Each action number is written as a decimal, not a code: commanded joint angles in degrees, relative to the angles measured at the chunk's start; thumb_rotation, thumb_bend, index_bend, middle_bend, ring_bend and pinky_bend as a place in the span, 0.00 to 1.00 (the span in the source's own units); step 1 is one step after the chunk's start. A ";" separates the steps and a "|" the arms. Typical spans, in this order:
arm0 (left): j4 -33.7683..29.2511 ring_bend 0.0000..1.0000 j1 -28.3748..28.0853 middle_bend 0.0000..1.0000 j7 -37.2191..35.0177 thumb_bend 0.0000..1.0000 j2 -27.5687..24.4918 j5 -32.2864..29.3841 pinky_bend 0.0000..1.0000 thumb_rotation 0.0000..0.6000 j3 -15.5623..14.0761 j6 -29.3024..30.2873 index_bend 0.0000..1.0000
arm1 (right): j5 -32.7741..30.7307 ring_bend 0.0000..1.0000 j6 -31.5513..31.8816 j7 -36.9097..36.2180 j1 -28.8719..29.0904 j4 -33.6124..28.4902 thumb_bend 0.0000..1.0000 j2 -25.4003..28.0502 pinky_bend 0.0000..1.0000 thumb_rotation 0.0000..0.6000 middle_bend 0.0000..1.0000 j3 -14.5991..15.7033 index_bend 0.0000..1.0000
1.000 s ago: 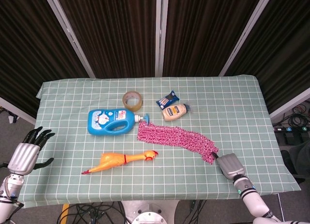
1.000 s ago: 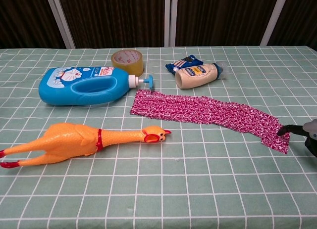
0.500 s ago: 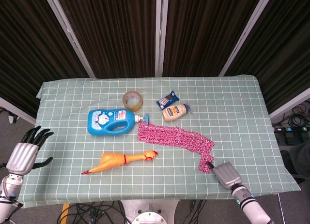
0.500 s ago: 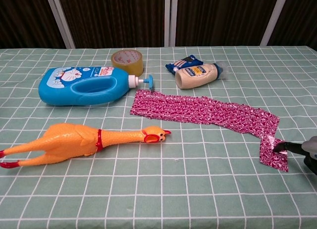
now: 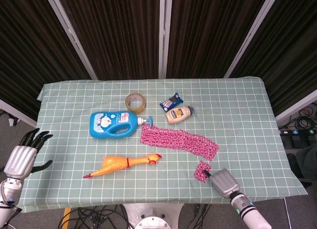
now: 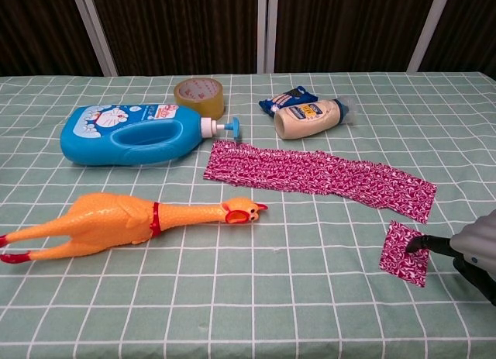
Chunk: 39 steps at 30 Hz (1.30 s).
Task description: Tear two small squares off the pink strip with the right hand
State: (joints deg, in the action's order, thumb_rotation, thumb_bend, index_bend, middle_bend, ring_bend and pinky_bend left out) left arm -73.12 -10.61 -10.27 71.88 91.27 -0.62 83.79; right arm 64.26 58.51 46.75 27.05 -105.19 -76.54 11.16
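The pink strip [image 5: 179, 139] [image 6: 318, 175] lies flat across the middle of the table, running from the blue bottle's pump toward the right. A small pink piece [image 5: 201, 171] [image 6: 405, 253] lies apart from the strip's right end, nearer the front edge. My right hand [image 5: 223, 182] [image 6: 474, 250] pinches this piece at its right edge with a dark fingertip [image 6: 425, 242]. My left hand [image 5: 22, 157] hangs off the table's left side with fingers spread, holding nothing.
A blue detergent bottle [image 5: 115, 124], a tape roll [image 5: 135, 103], a beige squeeze bottle [image 5: 179, 114] and a blue packet [image 5: 170, 101] sit behind the strip. A rubber chicken [image 5: 124, 164] lies in front of it on the left.
The end piece has come off the strip. My right hand has pulled it toward the front edge and to the left. The left hand has stayed at about the same height.
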 commanded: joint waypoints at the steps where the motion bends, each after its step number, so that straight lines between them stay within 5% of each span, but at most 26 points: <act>1: 0.05 0.00 0.01 0.12 -0.09 0.18 -0.05 -0.04 0.11 1.00 0.04 0.01 0.17 | 0.27 0.85 0.31 0.27 0.12 0.03 1.00 -0.30 0.74 1.00 0.93 -0.31 0.21; 12: 0.37 0.00 0.03 0.12 -0.60 0.18 0.01 0.07 0.11 1.00 0.12 0.12 0.17 | 3.43 0.85 5.61 -2.42 -0.88 -0.28 1.00 1.57 0.74 1.00 0.93 -3.54 0.22; 23: 0.63 0.00 -0.10 0.12 -0.53 0.18 0.10 0.00 0.11 1.00 0.06 -0.37 0.17 | -4.69 0.85 2.36 -3.27 1.48 5.05 1.00 0.07 0.74 1.00 0.93 -8.45 0.18; 39: 1.65 0.00 -0.67 0.12 -0.66 0.18 0.96 -0.22 0.11 1.00 -0.01 -1.71 0.17 | -12.86 0.85 -1.93 -2.16 5.42 7.75 1.00 -1.37 0.74 1.00 0.93 -9.95 0.18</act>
State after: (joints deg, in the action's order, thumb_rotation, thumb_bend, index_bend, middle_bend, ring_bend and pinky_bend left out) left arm -71.47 -11.28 -10.92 72.84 91.05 -0.63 82.08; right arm 51.65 56.77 44.47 32.25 -97.61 -77.86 1.20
